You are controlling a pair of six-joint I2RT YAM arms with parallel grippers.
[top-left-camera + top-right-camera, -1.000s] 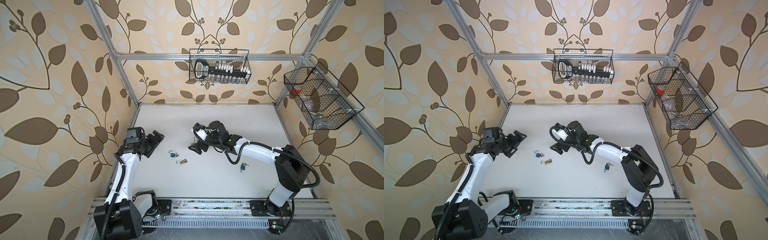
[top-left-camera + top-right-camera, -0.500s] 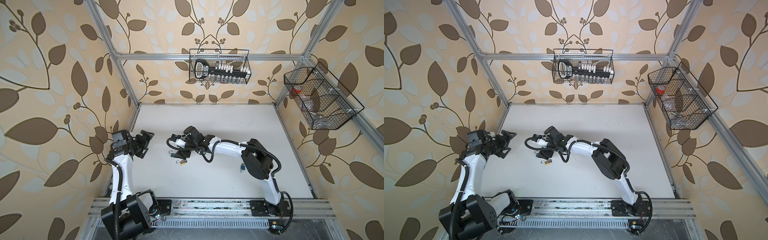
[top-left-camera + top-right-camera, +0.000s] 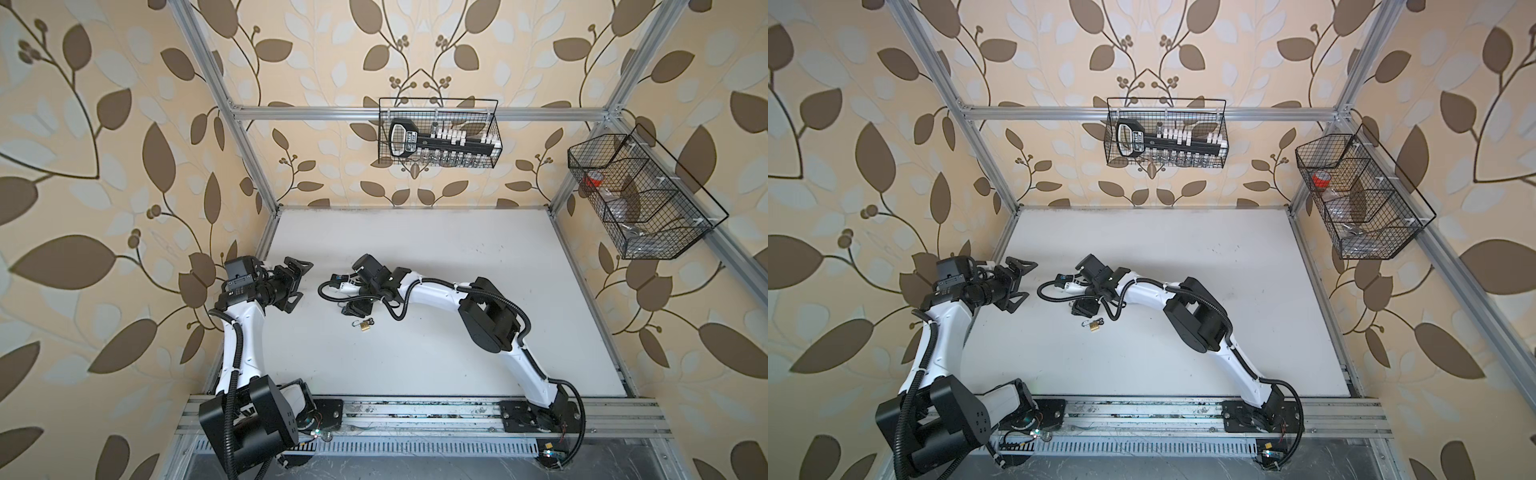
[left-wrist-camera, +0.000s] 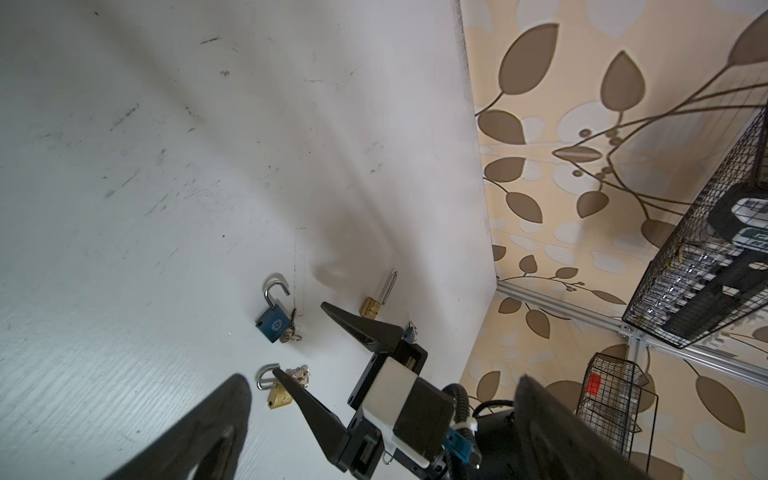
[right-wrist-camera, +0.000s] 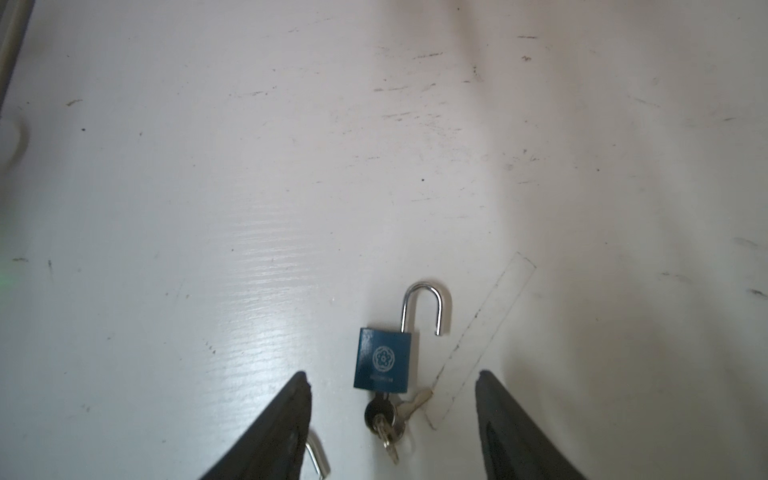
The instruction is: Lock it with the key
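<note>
A blue padlock [image 5: 384, 359] lies flat on the white table [image 5: 208, 166], its shackle swung open and a key [image 5: 379, 412] with a ring of others in its base. My right gripper [image 5: 392, 380] is open and low over it, with one finger on each side of the key end, touching neither. In the left wrist view the right gripper [image 4: 300, 338] sits to the right of the blue padlock [image 4: 274, 322] and a brass padlock [image 4: 278, 397] with keys. In both top views the blue padlock is hidden under the right gripper [image 3: 353, 309]. My left gripper [image 3: 297, 280] hangs open and empty near the left wall.
The brass padlock [image 3: 365, 325] lies just in front of the right gripper. A long-shackled brass padlock [image 4: 374, 305] lies beyond it. A wire basket [image 3: 438, 133] hangs on the back wall and another [image 3: 640, 199] on the right wall. The table's left edge is close to the left arm.
The right arm has swung left across the table and come down over the padlocks, its jaws narrowing. The left arm has drawn back toward the left wall, still open.
</note>
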